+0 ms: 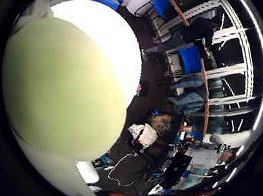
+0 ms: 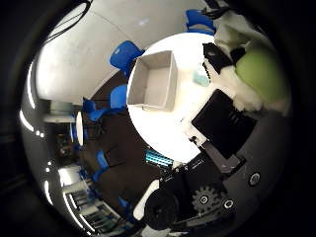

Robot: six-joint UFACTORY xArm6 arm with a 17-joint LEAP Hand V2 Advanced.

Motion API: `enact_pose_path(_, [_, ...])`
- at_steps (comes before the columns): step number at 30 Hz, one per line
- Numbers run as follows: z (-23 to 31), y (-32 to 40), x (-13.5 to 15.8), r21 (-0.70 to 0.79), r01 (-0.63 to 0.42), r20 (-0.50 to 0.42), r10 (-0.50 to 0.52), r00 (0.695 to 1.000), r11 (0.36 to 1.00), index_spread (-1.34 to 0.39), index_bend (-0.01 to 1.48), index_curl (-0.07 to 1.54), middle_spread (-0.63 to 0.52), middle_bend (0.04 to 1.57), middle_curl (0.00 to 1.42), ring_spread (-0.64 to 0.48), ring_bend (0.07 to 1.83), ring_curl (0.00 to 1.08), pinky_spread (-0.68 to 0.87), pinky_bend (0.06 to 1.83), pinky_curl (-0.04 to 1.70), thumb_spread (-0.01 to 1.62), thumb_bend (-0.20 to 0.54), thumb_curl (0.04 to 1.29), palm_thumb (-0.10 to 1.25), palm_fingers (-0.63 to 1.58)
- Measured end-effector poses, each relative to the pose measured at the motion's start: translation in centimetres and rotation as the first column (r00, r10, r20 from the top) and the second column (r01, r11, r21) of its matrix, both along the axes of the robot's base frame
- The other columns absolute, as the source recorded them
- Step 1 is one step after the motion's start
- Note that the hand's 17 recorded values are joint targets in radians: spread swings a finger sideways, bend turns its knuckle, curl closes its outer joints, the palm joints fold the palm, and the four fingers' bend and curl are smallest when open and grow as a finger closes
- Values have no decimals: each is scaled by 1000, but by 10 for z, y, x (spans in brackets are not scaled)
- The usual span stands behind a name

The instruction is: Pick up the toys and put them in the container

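My fingers [image 2: 224, 106] are curled round a pale green ball [image 2: 259, 69], pressing it close against my palm, up off the round white tabletop [image 2: 168, 131]. The grey container [image 2: 153, 81] sits open near the tabletop's edge, and a small teal toy [image 2: 201, 77] lies just beside it.
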State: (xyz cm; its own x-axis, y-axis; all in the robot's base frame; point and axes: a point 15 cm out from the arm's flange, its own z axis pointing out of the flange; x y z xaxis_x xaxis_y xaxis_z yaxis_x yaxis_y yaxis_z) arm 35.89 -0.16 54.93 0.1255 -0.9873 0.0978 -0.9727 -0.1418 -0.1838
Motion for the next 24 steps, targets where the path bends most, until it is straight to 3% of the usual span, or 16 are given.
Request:
enact_pose_path(12, [-30, 125, 71, 44, -110, 80, 107, 991, 993, -254, 1060, 876, -203, 1248, 957, -299, 1253, 953, -215, 1220, 1135, 891, -17, 749, 1016, 995])
enact_pose_path(20, [-64, 177, 129, 69, -151, 141, 140, 980, 986, -255, 1045, 878, -206, 1227, 965, -305, 1230, 964, -223, 1203, 1161, 875, -18, 754, 1012, 1013])
enact_pose_path(24, [-88, 193, 148, 82, -158, 129, 147, 981, 984, -257, 1036, 880, -208, 1218, 970, -308, 1220, 970, -226, 1193, 1171, 869, -18, 757, 1007, 1020])
